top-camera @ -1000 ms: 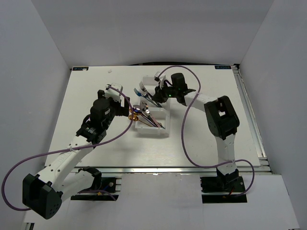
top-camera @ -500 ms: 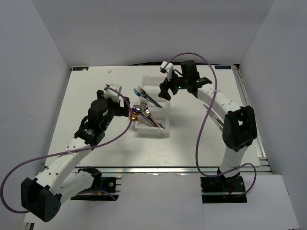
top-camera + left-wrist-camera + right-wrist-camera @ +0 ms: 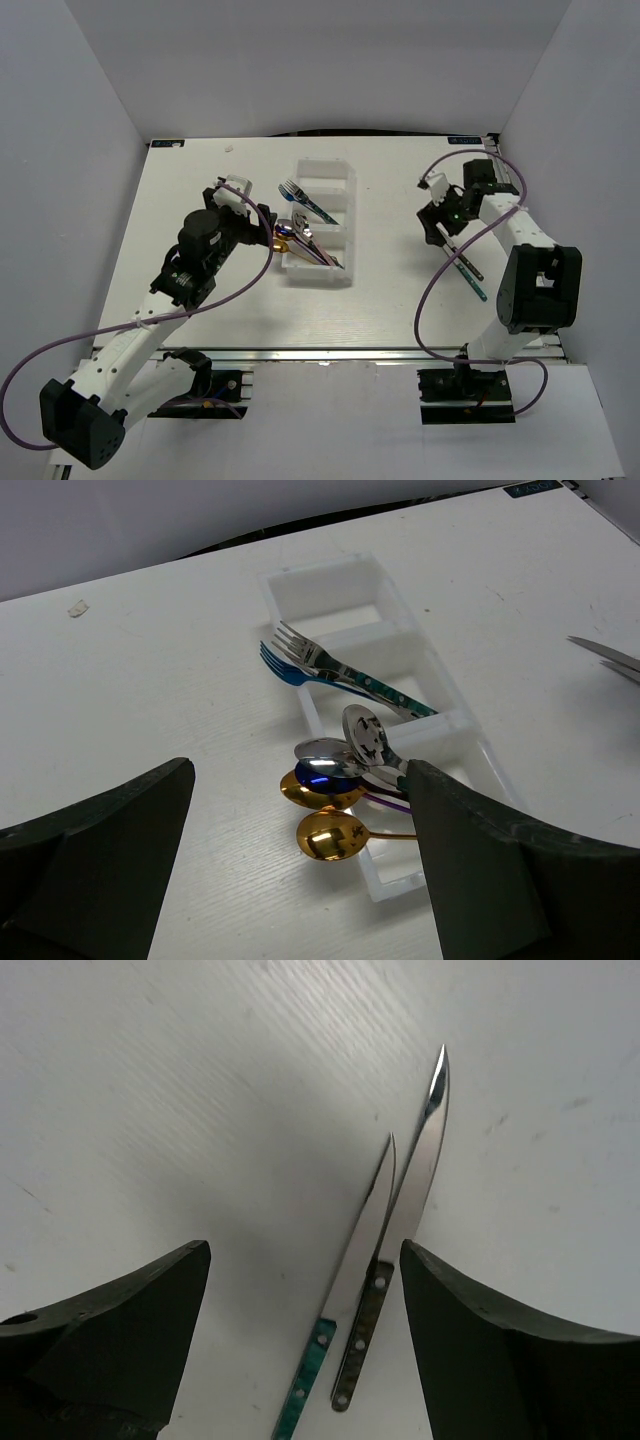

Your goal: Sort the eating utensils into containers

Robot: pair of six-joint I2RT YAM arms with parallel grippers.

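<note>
Overhead view of a white table (image 3: 200, 180). At its centre, a translucent tray (image 3: 322, 172) of compartments in a row, running lengthwise away from the near edge. Angled across the tray's middle, two forks (image 3: 300, 197), one blue and one silver with a teal handle, tines poking out past the left wall. At the nearest compartment, a cluster of spoons (image 3: 295, 238) in gold, blue-purple and silver, handles inside and bowls out over the left rim.

Right gripper (image 3: 432, 228): a second ago low at the tray's far end beside the forks, half a second ago lifted clear of it, now swung well away to the right side of the table. Fingers spread wide, clasping nothing. Straight ahead in its wrist view, two knives (image 3: 415, 1160) flat on the table, side by side and nearly parallel, tips pointing away — one teal-handled, one dark-handled.

Left gripper (image 3: 268, 232): barely shifted over the same second, just left of the tray near the spoons. Fingers wide apart and empty — spoons and forks framed between them in its wrist view.
</note>
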